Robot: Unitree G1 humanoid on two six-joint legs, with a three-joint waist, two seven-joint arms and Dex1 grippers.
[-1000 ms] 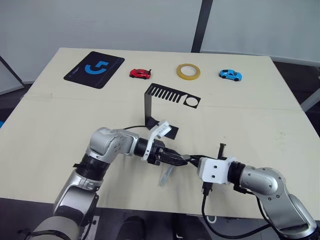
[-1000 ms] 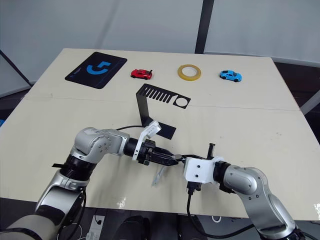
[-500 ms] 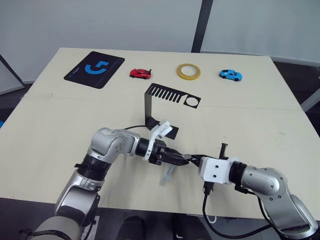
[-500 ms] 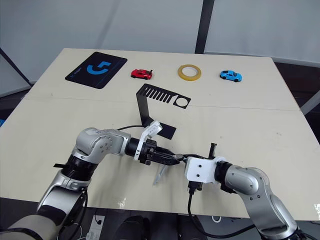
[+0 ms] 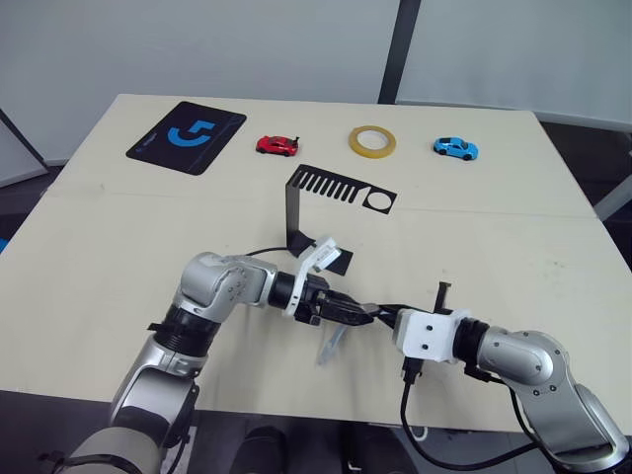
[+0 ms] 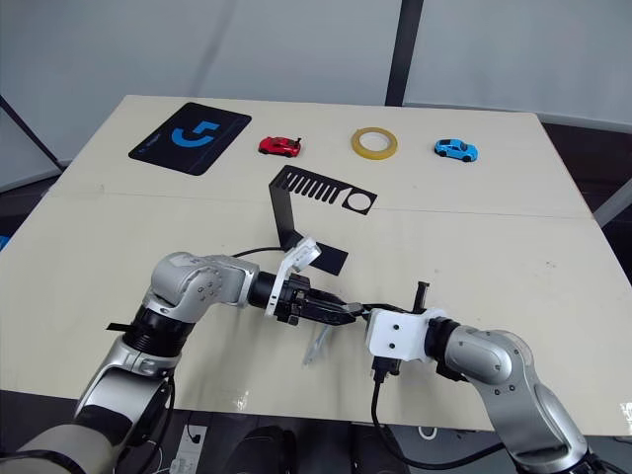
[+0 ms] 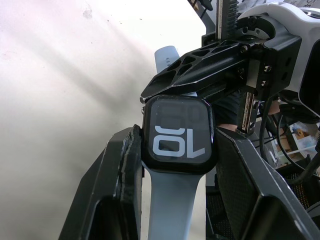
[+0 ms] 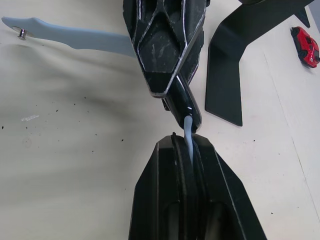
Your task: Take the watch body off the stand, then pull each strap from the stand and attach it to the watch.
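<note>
The watch body (image 7: 177, 131), black with white marks on its face, sits between the fingers of my left gripper (image 5: 355, 314), which is shut on it just above the table's front middle. One pale grey-blue strap (image 7: 170, 200) runs from the watch back between those fingers. A strap with a buckle (image 8: 75, 37) trails out from under the left gripper and droops toward the table (image 5: 329, 348). My right gripper (image 8: 188, 142) is shut on a thin strap (image 8: 188, 129), tip to tip with the left one at the watch's edge. The black stand (image 5: 295, 212) stands behind them, its slotted top plate (image 5: 341, 188) bare.
Along the table's far side lie a black mat with a blue logo (image 5: 186, 135), a red toy car (image 5: 276, 145), a yellow tape roll (image 5: 371, 141) and a blue toy car (image 5: 454, 148). The table's front edge (image 5: 296, 423) runs close below the grippers.
</note>
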